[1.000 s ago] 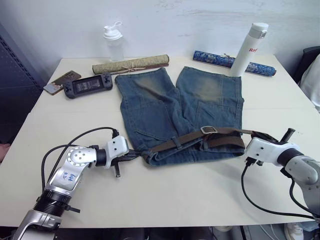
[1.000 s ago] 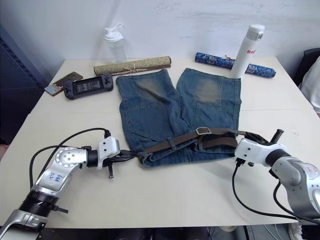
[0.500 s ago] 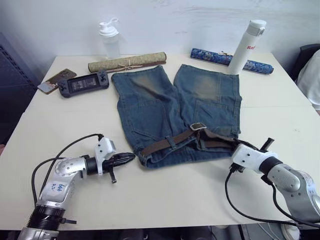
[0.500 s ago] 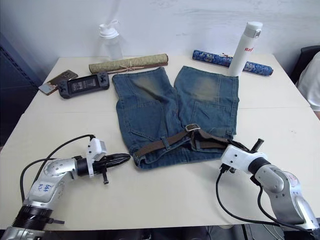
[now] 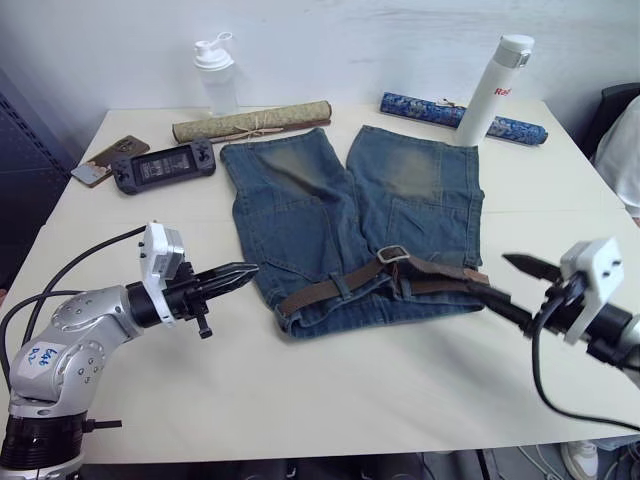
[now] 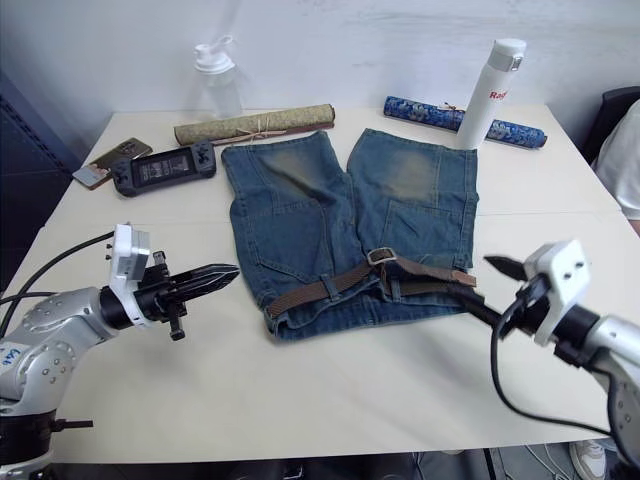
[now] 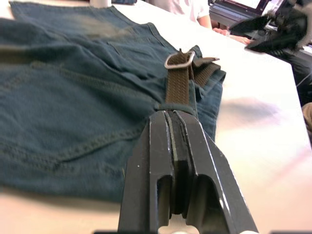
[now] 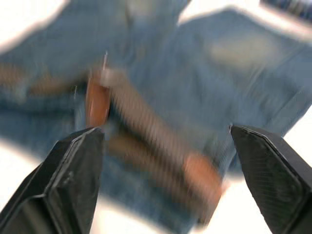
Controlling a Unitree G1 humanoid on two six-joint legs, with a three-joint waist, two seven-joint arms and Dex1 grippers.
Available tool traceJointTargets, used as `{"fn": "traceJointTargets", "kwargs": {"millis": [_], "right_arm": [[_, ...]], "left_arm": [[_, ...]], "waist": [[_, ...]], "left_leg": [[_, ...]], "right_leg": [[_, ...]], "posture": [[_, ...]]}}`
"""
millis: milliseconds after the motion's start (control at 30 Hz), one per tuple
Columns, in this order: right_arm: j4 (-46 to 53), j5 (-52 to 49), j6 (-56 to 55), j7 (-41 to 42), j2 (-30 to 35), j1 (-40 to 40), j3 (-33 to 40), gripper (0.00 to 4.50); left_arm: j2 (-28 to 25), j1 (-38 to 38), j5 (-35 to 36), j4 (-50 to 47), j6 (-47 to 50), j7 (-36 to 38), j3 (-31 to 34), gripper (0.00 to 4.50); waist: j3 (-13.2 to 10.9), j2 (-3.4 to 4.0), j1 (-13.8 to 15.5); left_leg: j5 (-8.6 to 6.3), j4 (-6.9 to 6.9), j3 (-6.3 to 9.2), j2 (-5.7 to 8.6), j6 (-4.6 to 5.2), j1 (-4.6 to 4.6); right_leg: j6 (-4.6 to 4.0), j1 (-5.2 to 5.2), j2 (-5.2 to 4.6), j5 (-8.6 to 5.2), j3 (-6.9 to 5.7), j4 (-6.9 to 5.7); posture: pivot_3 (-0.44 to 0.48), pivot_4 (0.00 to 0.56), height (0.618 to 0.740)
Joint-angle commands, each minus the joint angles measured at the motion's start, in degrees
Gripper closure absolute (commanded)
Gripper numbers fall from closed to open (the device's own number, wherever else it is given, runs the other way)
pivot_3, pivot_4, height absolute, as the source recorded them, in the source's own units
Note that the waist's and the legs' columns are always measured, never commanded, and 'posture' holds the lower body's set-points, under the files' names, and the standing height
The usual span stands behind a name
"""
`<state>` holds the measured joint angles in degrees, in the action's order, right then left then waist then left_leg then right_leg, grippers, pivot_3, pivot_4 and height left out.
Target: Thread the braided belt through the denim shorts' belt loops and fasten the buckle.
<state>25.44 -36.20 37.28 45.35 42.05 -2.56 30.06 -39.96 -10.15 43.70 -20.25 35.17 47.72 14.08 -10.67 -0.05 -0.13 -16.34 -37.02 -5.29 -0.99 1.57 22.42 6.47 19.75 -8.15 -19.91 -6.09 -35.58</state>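
The denim shorts [image 5: 340, 200] lie flat mid-table, waistband toward me. The braided belt [image 5: 325, 291] runs along the waistband, passing under a belt loop [image 5: 346, 285]. Its silver buckle [image 5: 392, 254] rests near the middle, with the strap's brown end [image 5: 462, 274] trailing right. My left gripper [image 5: 243, 271] hovers shut and empty just left of the waistband; in its wrist view the left gripper [image 7: 170, 116] points at the belt [image 7: 179, 85] and buckle [image 7: 179, 59]. My right gripper [image 5: 490, 276] is open, off the shorts' right corner, holding nothing; between its wide fingers [image 8: 73, 165] the belt [image 8: 146, 131] shows blurred.
Along the far edge stand a shaker bottle [image 5: 213, 76], a rolled tan mat [image 5: 252, 122], a blue patterned roll [image 5: 445, 113] and a white flask [image 5: 494, 92]. A game console [image 5: 163, 166] and phone [image 5: 98, 162] lie far left. A person's sleeve [image 5: 622, 150] shows at the right edge.
My right gripper has opened, let go of the belt's end and drawn back to the right. My left gripper has pulled left off the waistband and risen. The camera has shifted.
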Motion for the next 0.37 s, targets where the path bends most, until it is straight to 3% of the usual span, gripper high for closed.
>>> {"fn": "traceJointTargets", "kwargs": {"millis": [33, 367], "right_arm": [[-1.1, -5.4, 2.3, -1.3, 0.2, -3.0, 2.1, 0.04], [-2.6, -2.7, 1.0, -1.9, 1.5, -3.0, -1.8, 0.04]], "left_arm": [[-0.4, -0.6, -0.5, -2.3, -0.9, -0.4, 0.2, 4.50], [0.7, 1.4, -5.4, 0.2, -6.1, 0.9, -1.2, 4.50]], "waist": [[0.0, -0.05, 0.1], [-0.1, -0.06, 0.9]], "left_leg": [[0.01, 0.01, 0.01, 0.00, -0.01, 0.02], [0.08, -0.12, -0.12, 0.07, 0.03, 0.75]], "right_leg": [[0.00, 0.02, 0.02, 0.00, -0.01, 0.00], [0.12, 0.74, 0.04, 0.06, -0.03, -0.08]], "posture": [[0.000, 0.150, 0.717], [0.000, 0.150, 0.717]]}}
